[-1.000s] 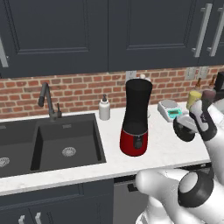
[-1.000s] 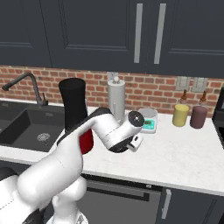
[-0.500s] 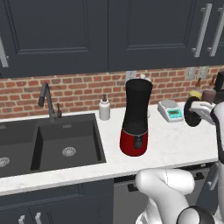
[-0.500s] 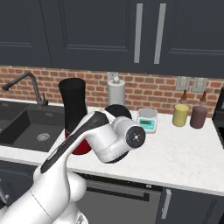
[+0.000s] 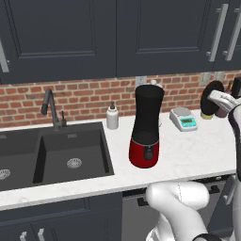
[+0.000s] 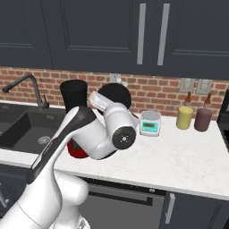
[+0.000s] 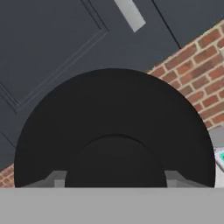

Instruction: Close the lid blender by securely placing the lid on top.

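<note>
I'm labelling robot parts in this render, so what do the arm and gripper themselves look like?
The arm is glossy white, built of rounded, bulbous segments with no cables visible. A joint cap near the wrist is a dark grey disc with a small lighter centre. In the hand view, the gripper shows two small grey finger tips with angular, wedge-like tops. No lettering or logos are visible.

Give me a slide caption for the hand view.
Gripper holds the black lid up on edge, facing dark cabinet doors and the brick backsplash.
</note>
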Robot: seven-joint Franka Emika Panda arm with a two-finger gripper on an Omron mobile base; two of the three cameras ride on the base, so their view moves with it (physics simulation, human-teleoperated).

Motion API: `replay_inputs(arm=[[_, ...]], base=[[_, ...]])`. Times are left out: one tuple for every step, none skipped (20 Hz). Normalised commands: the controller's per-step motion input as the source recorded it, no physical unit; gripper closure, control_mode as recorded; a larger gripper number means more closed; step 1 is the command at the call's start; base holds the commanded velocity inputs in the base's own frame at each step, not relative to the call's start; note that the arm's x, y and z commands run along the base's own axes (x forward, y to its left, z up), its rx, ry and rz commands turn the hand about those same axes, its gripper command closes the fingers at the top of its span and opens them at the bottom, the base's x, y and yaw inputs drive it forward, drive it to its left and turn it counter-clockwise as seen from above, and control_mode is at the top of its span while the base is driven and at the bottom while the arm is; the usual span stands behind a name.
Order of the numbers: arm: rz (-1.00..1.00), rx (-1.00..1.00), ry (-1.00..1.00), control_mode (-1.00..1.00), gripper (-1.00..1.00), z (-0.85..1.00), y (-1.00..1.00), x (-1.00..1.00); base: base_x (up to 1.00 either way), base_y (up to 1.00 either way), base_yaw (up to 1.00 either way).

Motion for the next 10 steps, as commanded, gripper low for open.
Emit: replay_inputs(arm=[[0.00, 0.00, -0.01, -1.00, 1.00, 1.00, 0.39, 0.00], [0.00, 0.00, 0.00, -1.00, 1.00, 1.00, 0.44, 0.00], [0.00, -0.03, 0.00, -1.00, 1.00, 1.00, 0.44, 0.00], [0.00, -0.06, 0.00, -1.00, 1.00, 1.00, 0.50, 0.00], [0.00, -0.09, 0.03, -1.00, 1.00, 1.00, 0.54, 0.00], [0.00, -0.11, 0.09, -1.00, 1.00, 1.00, 0.51, 0.00], [0.00, -0.12, 0.18, -1.00, 1.00, 1.00, 0.44, -0.09], [0.00, -0.13, 0.25, -1.00, 1.00, 1.00, 0.46, -0.09], [0.02, -0.14, 0.29, -1.00, 1.00, 1.00, 0.47, -0.06], [0.03, -0.17, 0.34, -1.00, 1.00, 1.00, 0.47, -0.06]], base=[[0.00, 0.00, 0.00], [0.00, 0.00, 0.00], [0.00, 0.00, 0.00], [0.00, 0.00, 0.00], [0.00, 0.00, 0.00], [0.00, 0.00, 0.00], [0.00, 0.00, 0.00], [0.00, 0.00, 0.00], [0.00, 0.00, 0.00], [0.00, 0.00, 0.00]])
